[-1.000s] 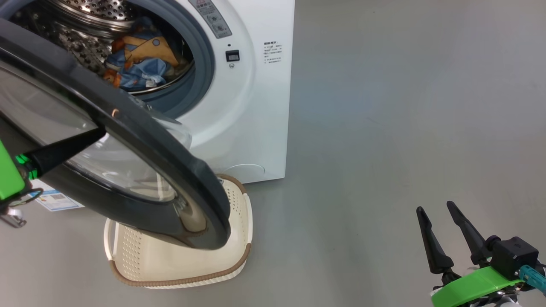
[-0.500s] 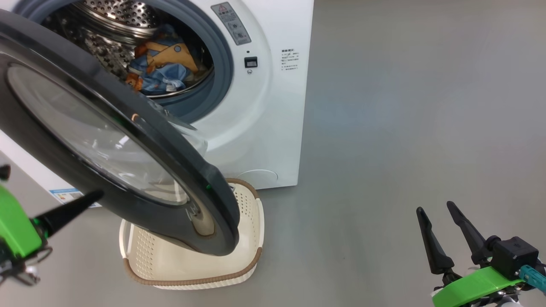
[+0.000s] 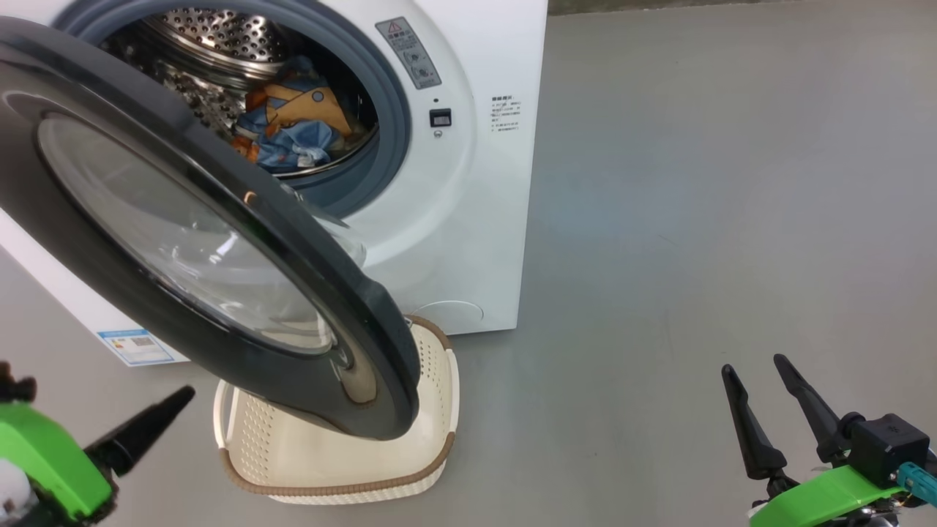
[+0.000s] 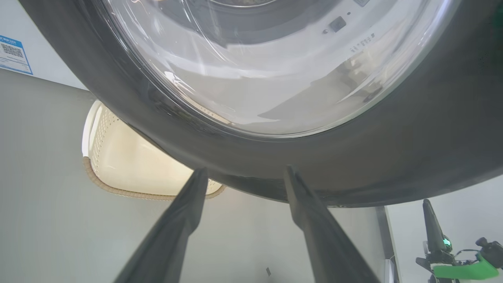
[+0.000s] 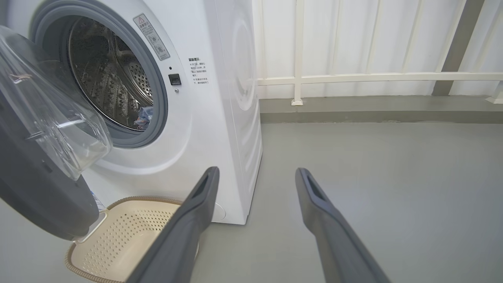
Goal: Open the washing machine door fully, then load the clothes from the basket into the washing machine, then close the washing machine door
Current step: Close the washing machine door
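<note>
Now left fingers (image 4: 178, 228) off door (image 3: 198, 241), apart.

A smooth grey floor (image 3: 695, 219) spreads across the head view from one o'clock round to six o'clock. In the right wrist view a white panelled wall (image 5: 353, 35) runs from twelve to three o'clock. A white horizontal rail (image 5: 393, 77) crosses it, met by a white upright (image 5: 298, 51) near twelve o'clock. A grey post (image 5: 458, 39) slants at two o'clock. A low grey kerb (image 5: 373, 110) lies between wall and floor.
</note>
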### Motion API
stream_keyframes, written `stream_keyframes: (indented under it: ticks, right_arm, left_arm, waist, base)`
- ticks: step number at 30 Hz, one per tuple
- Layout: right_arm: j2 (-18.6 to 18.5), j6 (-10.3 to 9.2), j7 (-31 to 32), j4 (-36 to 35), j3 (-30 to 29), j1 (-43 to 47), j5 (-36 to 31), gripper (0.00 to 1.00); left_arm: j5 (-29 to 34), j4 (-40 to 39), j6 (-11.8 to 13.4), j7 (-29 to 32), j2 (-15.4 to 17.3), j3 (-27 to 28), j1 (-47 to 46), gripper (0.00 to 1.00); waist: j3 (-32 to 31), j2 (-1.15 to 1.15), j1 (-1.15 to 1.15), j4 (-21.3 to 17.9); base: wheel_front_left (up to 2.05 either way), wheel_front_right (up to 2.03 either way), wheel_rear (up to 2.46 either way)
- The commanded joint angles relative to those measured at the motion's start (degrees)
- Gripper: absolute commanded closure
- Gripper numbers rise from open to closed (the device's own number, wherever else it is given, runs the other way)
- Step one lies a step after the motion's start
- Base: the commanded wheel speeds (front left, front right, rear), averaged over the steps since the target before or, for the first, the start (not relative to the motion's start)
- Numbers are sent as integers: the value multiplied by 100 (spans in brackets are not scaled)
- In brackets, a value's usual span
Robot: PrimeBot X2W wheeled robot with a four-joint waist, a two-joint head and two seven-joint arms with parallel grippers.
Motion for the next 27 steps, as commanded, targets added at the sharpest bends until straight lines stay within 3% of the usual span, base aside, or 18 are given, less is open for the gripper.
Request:
stream_keyframes:
  ticks: [1, 11, 20, 25, 27]
  right_arm:
    - [-98, 52, -28, -138, 126, -2, 0, 0]
    - [-122, 52, -28, -132, 87, 64, 2, 0]
    - [-133, 52, -28, -125, -12, 92, -2, 0]
    - [-132, 52, -28, -126, -66, 84, 0, 0]
    - [-137, 52, -28, -116, -112, 77, 1, 0]
  left_arm:
    - [84, -70, -18, -85, 240, 251, -156, 0]
    - [632, 206, -18, -1881, 146, -337, 234, 0]
    - [1308, 633, -18, -3958, 156, -1065, 488, 0]
    - [1760, 850, -18, -4154, 11, -957, 470, 0]
    - [2462, 798, -18, -4161, -263, -370, 498, 0]
  waist:
    - [-5, 0, 0, -3]
    - [-8, 0, 0, -33]
    - [10, 0, 0, -15]
    - [38, 0, 0, 8]
    - [59, 0, 0, 34]
  base:
    - [0, 0, 0]
    - [0, 0, 0]
    - [0, 0, 0]
    - [0, 0, 0]
    - [0, 0, 0]
